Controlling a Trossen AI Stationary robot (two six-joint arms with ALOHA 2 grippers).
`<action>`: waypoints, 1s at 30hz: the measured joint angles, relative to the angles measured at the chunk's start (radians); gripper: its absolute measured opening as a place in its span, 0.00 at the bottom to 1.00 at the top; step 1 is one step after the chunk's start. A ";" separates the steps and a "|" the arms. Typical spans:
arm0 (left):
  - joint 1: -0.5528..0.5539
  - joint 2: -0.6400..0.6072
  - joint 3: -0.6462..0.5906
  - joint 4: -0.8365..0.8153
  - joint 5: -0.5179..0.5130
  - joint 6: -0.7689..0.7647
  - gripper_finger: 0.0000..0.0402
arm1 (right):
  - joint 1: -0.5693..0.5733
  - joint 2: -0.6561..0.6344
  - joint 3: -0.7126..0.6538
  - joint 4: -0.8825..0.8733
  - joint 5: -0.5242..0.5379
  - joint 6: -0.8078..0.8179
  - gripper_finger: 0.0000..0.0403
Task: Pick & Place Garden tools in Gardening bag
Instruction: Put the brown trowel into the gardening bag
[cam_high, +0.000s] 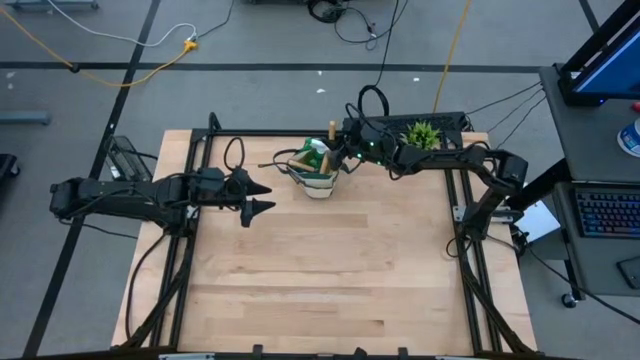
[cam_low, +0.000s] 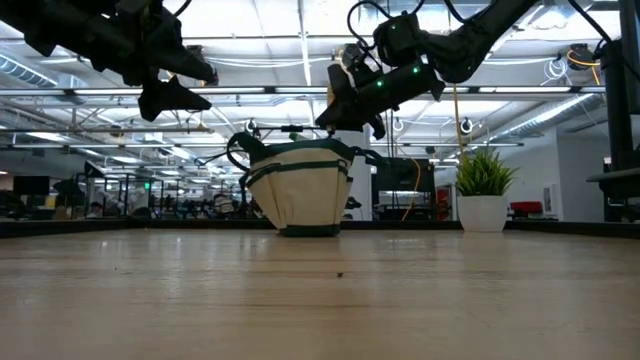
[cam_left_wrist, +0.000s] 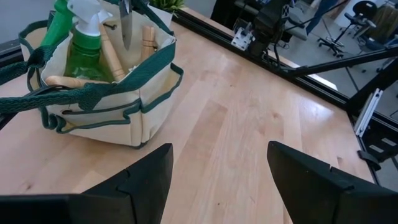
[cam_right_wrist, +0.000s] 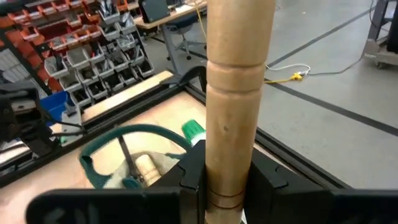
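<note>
Wooden tabletop (cam_high: 330, 270) fills the middle of the high view, framed by black rails, with grey floor and cables beyond its far edge. On the left, the left gripper (cam_high: 258, 197) hovers above the boards with its fingers (cam_left_wrist: 144, 180) spread wide and nothing between them, pointing toward the bag and well short of it. Bare wood lies between that claw and the bag, and the whole near half of the table is open.

Near the far edge, about midway across, stands the gardening bag (cam_high: 317, 175), upright, mouth up. Inside it a green spray bottle (cam_left_wrist: 84, 46) and several wooden handles (cam_left_wrist: 112, 53) lean with their long axes roughly vertical.

Directly over the bag the right gripper (cam_high: 334, 150) is clamped on a wooden-handled tool (cam_right_wrist: 235, 106); the handle stands upright with its free end up, and a metal blade (cam_left_wrist: 126, 25) points down into the bag's mouth. Farther right, a small potted plant (cam_high: 422, 134) sits beside the far rail.
</note>
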 joint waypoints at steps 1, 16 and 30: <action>0.000 0.000 0.000 0.000 0.000 0.000 0.66 | 0.003 0.000 0.000 0.005 0.001 -0.001 0.14; 0.000 0.000 0.001 -0.006 0.000 0.008 0.66 | 0.015 -0.001 0.000 -0.047 0.026 0.071 0.17; 0.000 0.000 0.001 -0.028 0.009 0.005 0.66 | 0.037 -0.001 0.000 -0.078 0.027 0.058 0.24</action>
